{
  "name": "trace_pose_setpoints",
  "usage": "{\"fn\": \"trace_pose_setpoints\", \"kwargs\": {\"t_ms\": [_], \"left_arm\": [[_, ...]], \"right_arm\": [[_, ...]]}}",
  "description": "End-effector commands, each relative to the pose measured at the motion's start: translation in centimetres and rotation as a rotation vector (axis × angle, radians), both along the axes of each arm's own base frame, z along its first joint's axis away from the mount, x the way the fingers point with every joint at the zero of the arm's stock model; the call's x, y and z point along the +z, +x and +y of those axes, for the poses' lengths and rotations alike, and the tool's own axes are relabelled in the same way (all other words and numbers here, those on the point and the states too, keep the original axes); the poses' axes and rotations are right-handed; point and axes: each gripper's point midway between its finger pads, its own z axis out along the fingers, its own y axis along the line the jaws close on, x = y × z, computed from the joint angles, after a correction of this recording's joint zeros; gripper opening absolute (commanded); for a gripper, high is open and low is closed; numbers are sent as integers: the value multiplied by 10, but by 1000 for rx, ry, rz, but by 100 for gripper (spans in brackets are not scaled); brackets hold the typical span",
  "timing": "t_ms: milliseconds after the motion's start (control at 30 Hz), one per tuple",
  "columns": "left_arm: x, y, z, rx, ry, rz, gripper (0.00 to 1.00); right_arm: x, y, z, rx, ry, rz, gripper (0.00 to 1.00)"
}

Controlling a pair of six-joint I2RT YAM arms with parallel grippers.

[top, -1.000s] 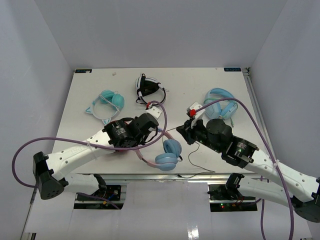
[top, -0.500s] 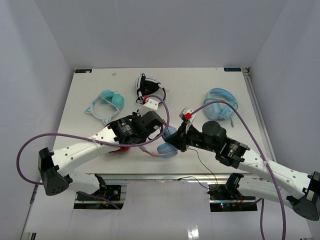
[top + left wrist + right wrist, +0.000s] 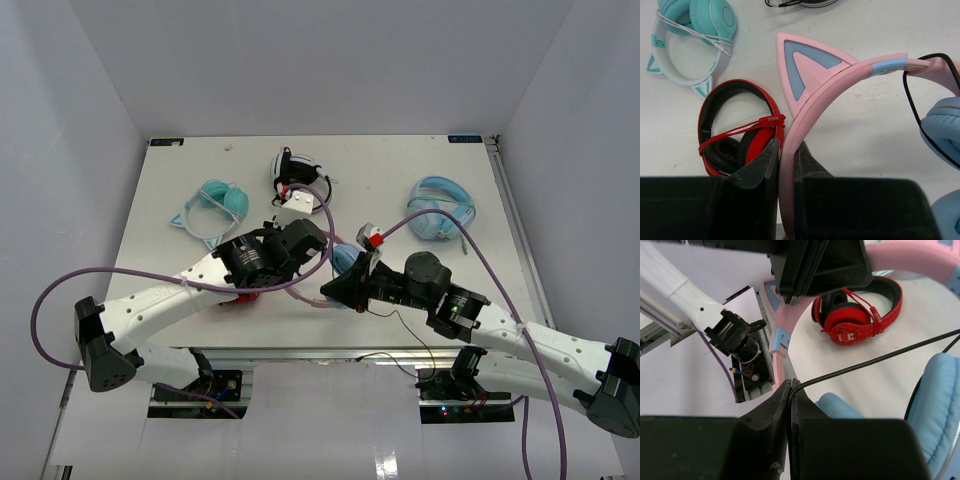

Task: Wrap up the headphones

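Pinching the headphones (image 3: 840, 85) by their pink headband, the left gripper (image 3: 787, 148) holds them, seemingly raised, over the front centre of the table (image 3: 400, 160) while the right gripper (image 3: 790, 387) clamps their black cable (image 3: 880, 357).

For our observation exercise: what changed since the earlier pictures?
The right fingers, shut on the cable, swung left toward the left arm. The left fingers, gripping the pink headband, carried the headphones farther onto the table. Both grips held; the teal pair stayed.
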Motion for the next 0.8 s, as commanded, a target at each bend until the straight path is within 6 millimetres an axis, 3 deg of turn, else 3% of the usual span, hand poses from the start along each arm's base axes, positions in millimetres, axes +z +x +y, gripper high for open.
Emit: {"fn": "trace_pose_setpoints", "kwargs": {"t_ms": [0, 200, 500, 600, 767], "left_arm": [[60, 15, 3, 114, -231, -165, 0], [71, 14, 2, 127, -282, -171, 0], [67, 15, 15, 171, -276, -217, 0], [76, 14, 18, 183, -327, -243, 0], [89, 10, 16, 164, -411, -250, 0]], "right_arm": [[25, -34, 8, 135, 118, -47, 8], [21, -47, 13, 155, 118, -35, 8], [27, -61, 27, 166, 119, -52, 9], [21, -69, 31, 165, 103, -60, 9], [2, -63, 29, 83, 63, -74, 8]]}}
